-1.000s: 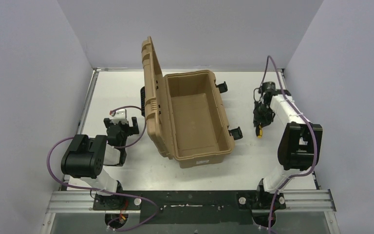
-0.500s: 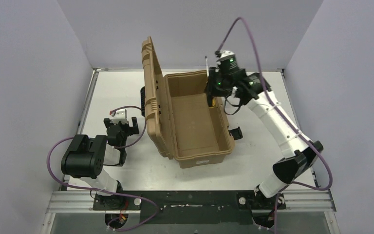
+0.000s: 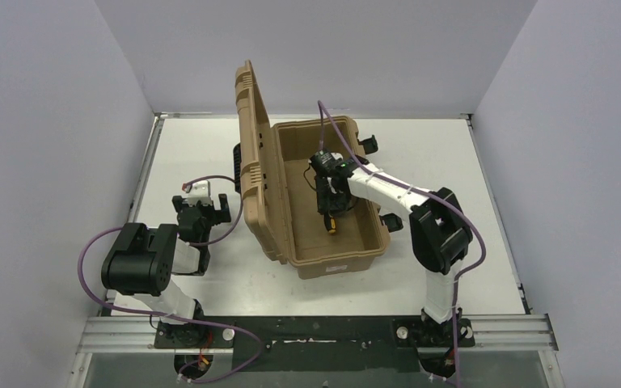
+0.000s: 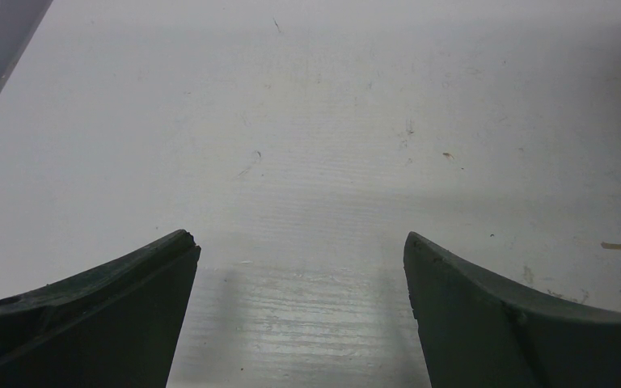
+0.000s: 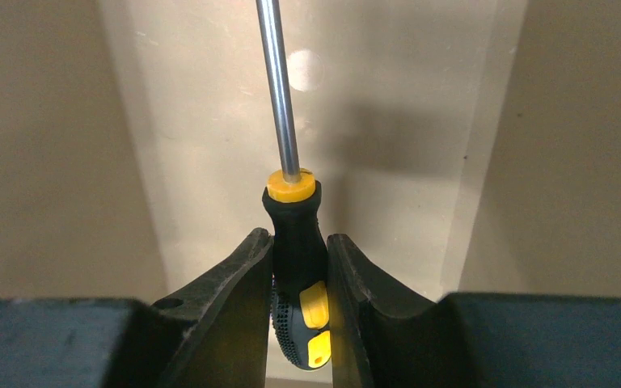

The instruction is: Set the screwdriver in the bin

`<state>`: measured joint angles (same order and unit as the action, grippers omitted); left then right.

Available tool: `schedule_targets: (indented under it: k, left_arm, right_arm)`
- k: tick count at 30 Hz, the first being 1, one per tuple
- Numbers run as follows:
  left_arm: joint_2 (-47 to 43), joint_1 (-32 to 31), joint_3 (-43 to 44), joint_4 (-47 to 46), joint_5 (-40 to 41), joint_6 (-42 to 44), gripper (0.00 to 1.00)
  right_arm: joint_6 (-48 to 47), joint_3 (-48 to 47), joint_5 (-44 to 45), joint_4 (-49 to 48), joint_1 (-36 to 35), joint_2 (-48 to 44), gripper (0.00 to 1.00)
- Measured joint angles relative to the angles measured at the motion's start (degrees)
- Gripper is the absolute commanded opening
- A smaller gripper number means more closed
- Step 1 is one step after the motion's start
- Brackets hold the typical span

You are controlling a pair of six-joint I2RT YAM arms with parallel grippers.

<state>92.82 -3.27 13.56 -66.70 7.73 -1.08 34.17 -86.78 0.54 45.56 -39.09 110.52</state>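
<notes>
Grip: our right gripper (image 5: 299, 238) is clamped on the screwdriver (image 5: 292, 187) handle, so it cannot slip.
Place: we hold it low inside the bin (image 3: 335, 263), shaft along the floor (whether it touches, we cannot tell).
Lid (image 3: 251, 137): stands open for access.
Spare arm: our left gripper (image 4: 301, 241), jaws apart, hovers over the table (image 4: 307, 105), out of the way.

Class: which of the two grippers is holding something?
The right gripper: its jaws pinch the screwdriver by its handle, inside the bin. The left gripper, jaws apart over the table, holds nothing.
</notes>
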Motion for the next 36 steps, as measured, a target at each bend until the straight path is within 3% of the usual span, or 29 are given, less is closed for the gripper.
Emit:
schedule_targets:
  k: [3,5,9,13,14,22,30,36]
  left_arm:
    - [0.00,0.00,0.00,0.00,-0.02,0.00,0.97]
    - [0.00,0.00,0.00,0.00,-0.02,0.00,0.97]
    - [0.00,0.00,0.00,0.00,0.00,0.00,0.97]
    - [0.00,0.00,0.00,0.00,0.00,0.00,0.97]
    - [0.00,0.00,0.00,0.00,0.00,0.00,0.97]
    - [0.00,0.00,0.00,0.00,0.00,0.00,0.97]
    - [0.00,0.00,0.00,0.00,0.00,0.00,0.97]
    - [0.00,0.00,0.00,0.00,-0.02,0.00,0.97]
  right_arm:
    - [0.42,2.86,-0.02,-2.25,-0.13,1.25,0.06]
    - [0.70,3.56,-0.02,-3.72,-0.15,2.01,0.15]
    - [1.20,4.22,-0.07,-6.78,-0.35,4.42,0.65]
    - [1.68,4.17,-0.11,-8.72,-0.37,4.24,0.85]
    - [1.62,4.17,0.04,-8.66,-0.37,4.24,0.97]
    - [-0.07,-2.36,1.29,-5.27,-0.37,2.10,1.00]
    - [-5.77,-11.41,2.16,-3.89,0.70,-10.62,1.00]
    - [-10.14,-3.39,4.20,-9.44,10.84,-26.80,1.00]
